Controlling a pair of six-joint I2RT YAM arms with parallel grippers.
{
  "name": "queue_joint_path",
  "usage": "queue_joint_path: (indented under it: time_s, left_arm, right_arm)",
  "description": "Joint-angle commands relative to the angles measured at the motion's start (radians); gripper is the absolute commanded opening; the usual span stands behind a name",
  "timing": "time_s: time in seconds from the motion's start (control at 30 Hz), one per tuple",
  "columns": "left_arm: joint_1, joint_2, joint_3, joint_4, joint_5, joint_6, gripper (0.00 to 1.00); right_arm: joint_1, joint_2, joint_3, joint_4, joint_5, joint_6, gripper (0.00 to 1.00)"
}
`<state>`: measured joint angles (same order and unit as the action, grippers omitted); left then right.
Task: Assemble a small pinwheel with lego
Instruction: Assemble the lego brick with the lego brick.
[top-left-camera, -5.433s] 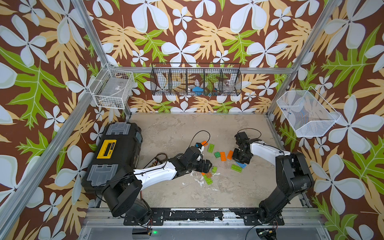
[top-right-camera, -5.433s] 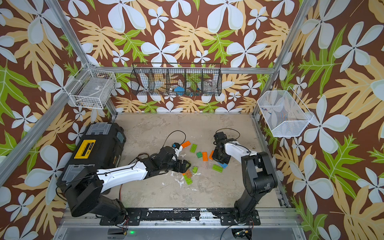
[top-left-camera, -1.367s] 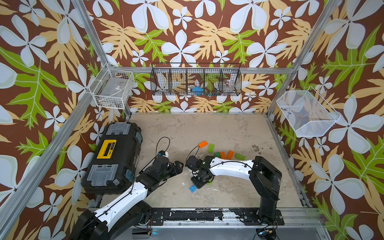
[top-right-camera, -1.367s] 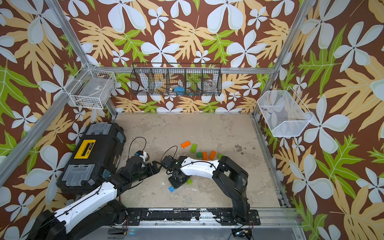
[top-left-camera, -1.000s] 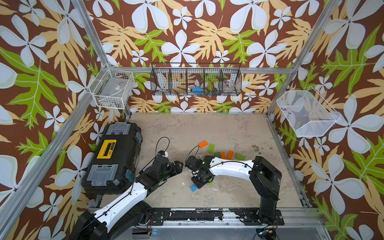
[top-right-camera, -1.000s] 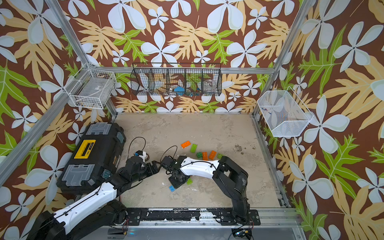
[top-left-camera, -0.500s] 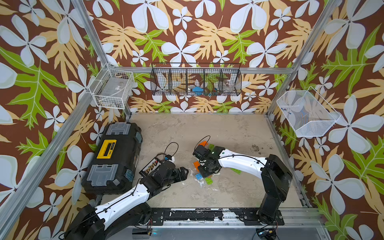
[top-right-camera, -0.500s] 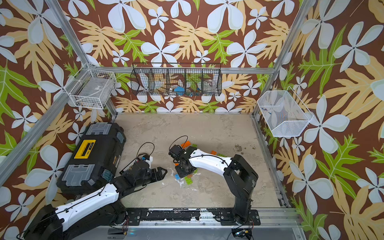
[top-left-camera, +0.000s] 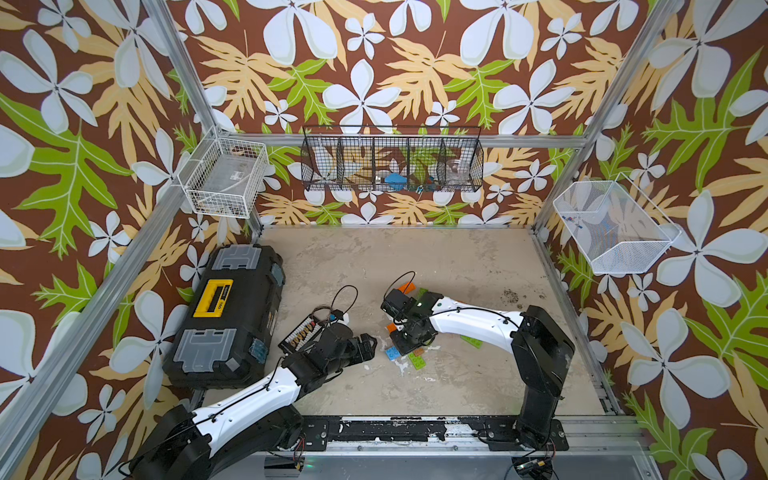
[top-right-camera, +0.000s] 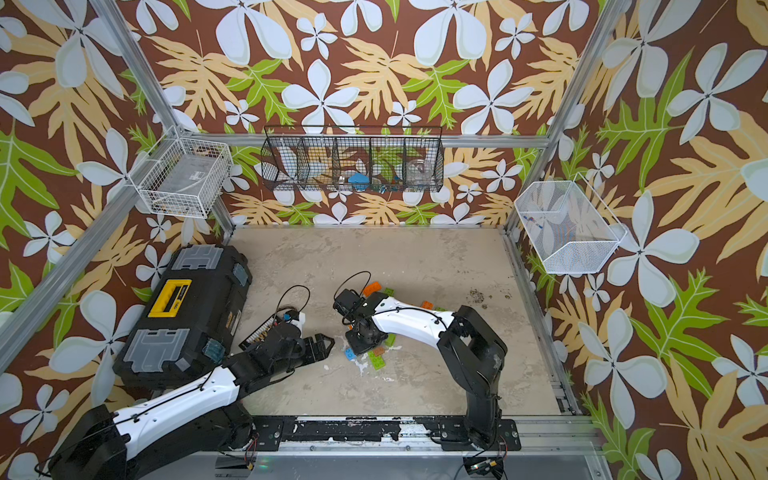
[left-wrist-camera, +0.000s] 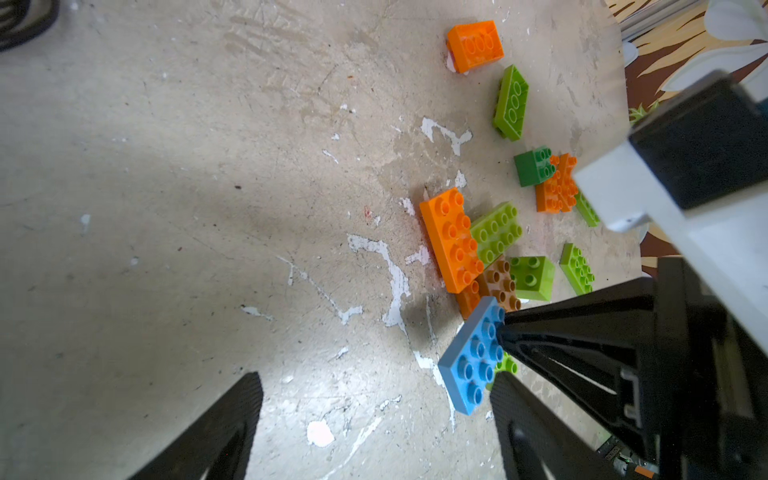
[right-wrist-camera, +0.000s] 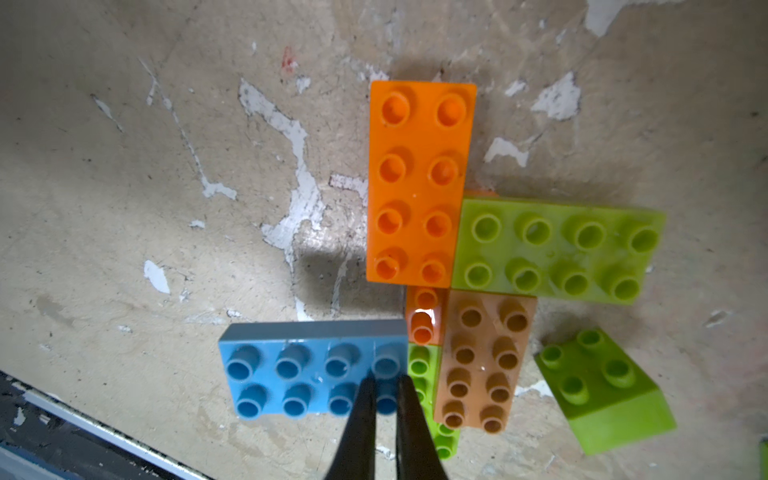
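Blue brick (right-wrist-camera: 313, 370) now at org/grn lego (right-wrist-camera: 419, 183)

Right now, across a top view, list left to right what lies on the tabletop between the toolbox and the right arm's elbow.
black toolbox → left pincer, open → blue brick → lone lime brick. The right pincer and the bricks clustered under it overlap the blue brick, so they are left out.

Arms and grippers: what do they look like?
The left arm and right arm have white shells, black joints and thin black cables looping out. The left gripper and right gripper are black, with tapering triangular fingers.
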<state>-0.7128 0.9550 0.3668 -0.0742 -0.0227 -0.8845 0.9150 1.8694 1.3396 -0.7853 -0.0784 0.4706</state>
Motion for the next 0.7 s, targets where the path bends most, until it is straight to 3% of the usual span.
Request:
queue_joint_path:
  time_s: [0.0,0.67]
  left_arm:
    - [-0.001,-0.002,0.004,0.006,-0.011,0.004,0.89]
    - [-0.001,0.008,0.015,0.01,-0.011,0.007,0.89]
  right_arm:
    - [0.0,0.011,0.013,-0.009,0.026,-0.004,0.1]
    - [-0.007,0.051,0.028,-0.017,0.083,-0.031,0.09]
